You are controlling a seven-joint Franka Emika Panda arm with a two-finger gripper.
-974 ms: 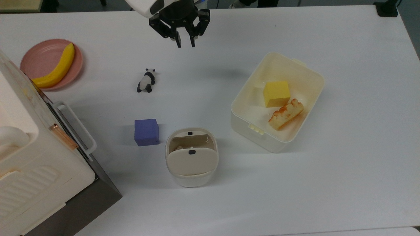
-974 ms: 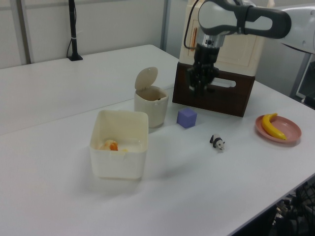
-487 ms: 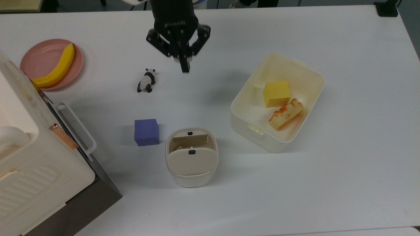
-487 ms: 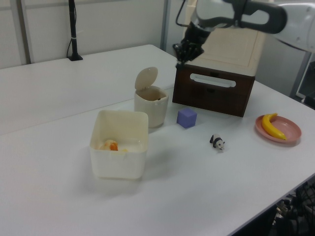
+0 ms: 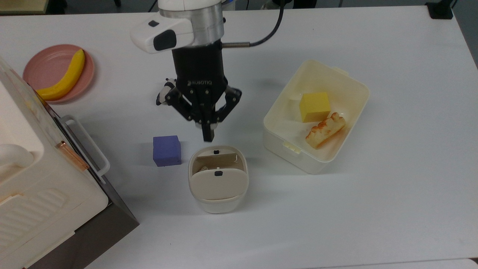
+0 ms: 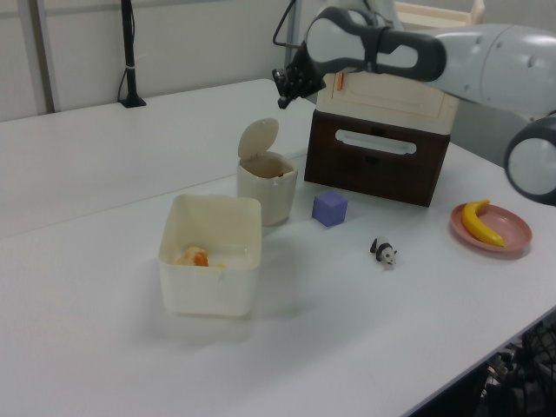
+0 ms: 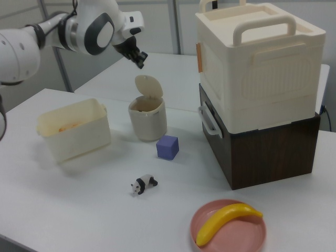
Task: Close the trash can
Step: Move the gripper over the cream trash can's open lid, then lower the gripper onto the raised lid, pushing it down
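The trash can [image 5: 218,203] is a small cream bin with its beige lid [image 5: 219,184] standing up on its hinge, so the inside shows. The same trash can [image 6: 267,191] stands with its lid [image 6: 259,138] upright in the left view, and the trash can [image 7: 148,121] shows again in the right view. My gripper [image 5: 207,136] is shut with nothing held. It hangs in the air above and just beyond the bin's open front edge. My gripper [image 6: 281,94] is higher than the lid, and in the right view my gripper [image 7: 140,64] sits a little above the lid's top.
A purple cube [image 5: 167,150] sits at the top view's left of the bin. A panda figure [image 5: 163,95] lies partly under the arm. An open food box [image 5: 355,85] holds a yellow block and bread. A pink plate [image 5: 44,63] carries a banana. A big white appliance [image 5: 33,179] stands at the top view's left.
The gripper went from open to shut. It then travelled from the table's far edge toward the trash can and now hangs just beyond its open lid.
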